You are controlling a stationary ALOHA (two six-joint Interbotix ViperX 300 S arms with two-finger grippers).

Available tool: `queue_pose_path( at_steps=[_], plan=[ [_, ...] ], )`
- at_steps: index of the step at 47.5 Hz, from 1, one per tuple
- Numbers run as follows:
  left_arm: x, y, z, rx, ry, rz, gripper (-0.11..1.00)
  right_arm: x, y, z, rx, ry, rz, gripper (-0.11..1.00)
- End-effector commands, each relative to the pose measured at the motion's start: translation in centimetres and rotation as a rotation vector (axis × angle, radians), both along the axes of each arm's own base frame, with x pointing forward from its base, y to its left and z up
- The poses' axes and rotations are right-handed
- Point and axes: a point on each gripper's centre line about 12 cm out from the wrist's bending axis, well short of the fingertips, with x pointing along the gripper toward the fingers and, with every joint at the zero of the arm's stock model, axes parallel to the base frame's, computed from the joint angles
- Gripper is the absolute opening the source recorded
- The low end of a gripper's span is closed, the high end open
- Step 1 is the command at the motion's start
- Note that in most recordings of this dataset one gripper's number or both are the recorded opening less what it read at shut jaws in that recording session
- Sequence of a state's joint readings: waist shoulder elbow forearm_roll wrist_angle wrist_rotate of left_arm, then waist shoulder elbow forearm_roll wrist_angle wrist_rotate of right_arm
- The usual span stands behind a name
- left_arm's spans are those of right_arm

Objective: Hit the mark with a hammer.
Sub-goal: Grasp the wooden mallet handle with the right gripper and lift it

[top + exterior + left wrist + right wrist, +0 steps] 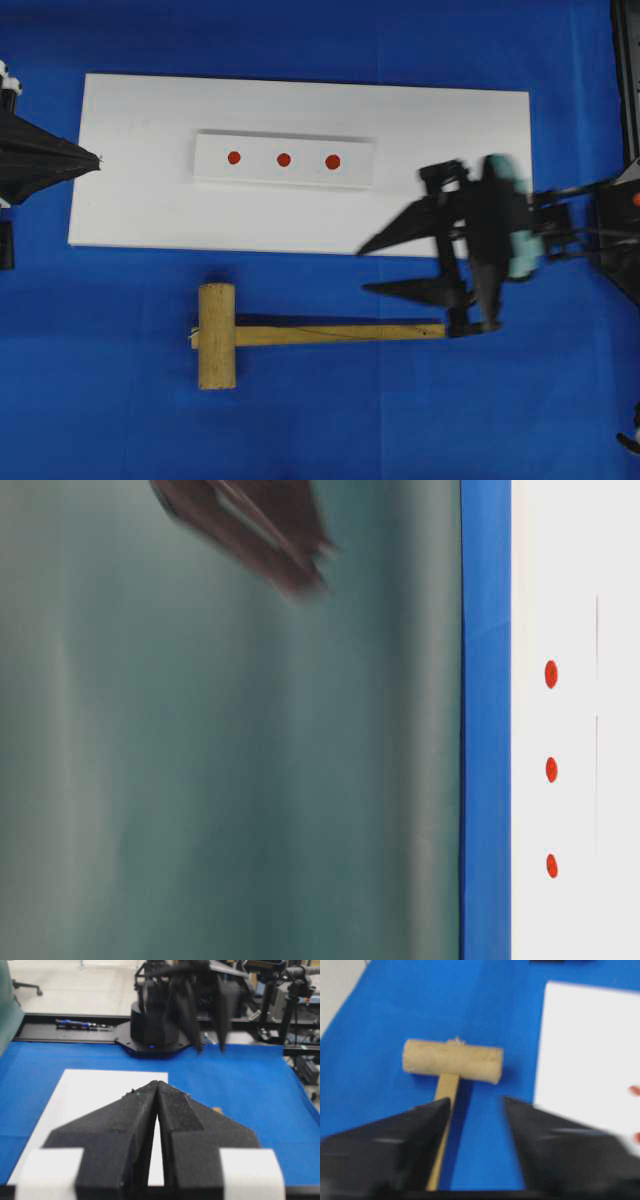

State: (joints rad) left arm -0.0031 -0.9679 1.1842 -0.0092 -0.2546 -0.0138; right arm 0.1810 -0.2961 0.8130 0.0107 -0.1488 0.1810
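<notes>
The light-brown wooden hammer (300, 335) lay lengthwise nine-to-three; the parted, empty right end effector (372, 268) hovered nearer, at its three-o'clock handle end; the left end effector (157, 1085) was closed.

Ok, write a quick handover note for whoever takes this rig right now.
Left gripper: shut, empty, at the white board's left end.
Right gripper: open, empty, over the blue cloth near the handle end of the hammer.
Hammer lies flat on the cloth below the board.
Three red marks sit on the strip.
Done: nothing gripped yet.
Left: grasp the handle, lift, strike a mark.
</notes>
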Motion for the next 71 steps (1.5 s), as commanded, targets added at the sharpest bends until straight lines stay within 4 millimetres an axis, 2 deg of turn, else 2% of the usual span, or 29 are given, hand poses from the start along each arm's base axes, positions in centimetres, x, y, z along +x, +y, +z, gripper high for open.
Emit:
queue_pose_path(
  at_steps=[1, 5, 8, 18, 30, 43, 50, 52, 55, 64, 66, 67, 71],
  plan=[
    [0.1, -0.1, 0.7, -0.005, -0.017, -0.002, 0.00, 1.8, 1.3, 0.0, 0.012, 0.005, 0.021, 0.54],
    [0.1, -0.1, 0.7, -0.005, -0.015, -0.002, 0.00, 2.9, 2.1, -1.5, 0.022, 0.042, 0.025, 0.80],
    [0.1, -0.1, 0.6, -0.005, -0.014, -0.002, 0.00, 3.8, 2.5, -2.7, 0.040, 0.057, 0.019, 0.91],
    [0.1, -0.1, 0.5, -0.003, -0.011, -0.003, 0.00, 6.1, 3.9, -7.2, 0.113, 0.079, -0.029, 0.87],
    [0.2, -0.1, 0.3, -0.003, -0.005, -0.003, 0.00, 7.7, 4.7, -12.2, 0.167, 0.100, -0.106, 0.87],
    [0.1, -0.1, 0.2, -0.005, -0.005, -0.003, 0.00, 8.8, 5.2, -15.9, 0.185, 0.159, -0.155, 0.87],
    [0.1, 0.0, 0.1, -0.006, -0.003, -0.001, 0.00, 8.9, 5.4, -16.2, 0.176, 0.163, -0.150, 0.86],
    [0.1, 0.0, 0.1, -0.006, -0.003, -0.001, 0.00, 8.9, 5.5, -16.2, 0.173, 0.163, -0.147, 0.84],
    [0.0, -0.1, 0.1, -0.006, -0.003, -0.003, 0.00, 8.8, 5.5, -16.2, 0.164, 0.168, -0.143, 0.75],
    [0.0, -0.1, 0.1, -0.006, -0.003, -0.003, 0.00, 8.8, 5.6, -15.6, 0.137, 0.167, -0.122, 0.21],
    [0.0, 0.0, 0.1, -0.006, -0.003, -0.001, 0.00, 8.8, 5.6, -15.2, 0.135, 0.161, -0.117, 0.13],
    [0.0, -0.1, 0.1, -0.006, -0.003, -0.003, 0.00, 8.8, 5.6, -15.1, 0.136, 0.160, -0.117, 0.10],
    [0.0, 0.0, 0.1, -0.006, -0.003, -0.001, 0.00, 8.9, 5.6, -14.1, 0.140, 0.144, -0.113, 0.10]
  ],
)
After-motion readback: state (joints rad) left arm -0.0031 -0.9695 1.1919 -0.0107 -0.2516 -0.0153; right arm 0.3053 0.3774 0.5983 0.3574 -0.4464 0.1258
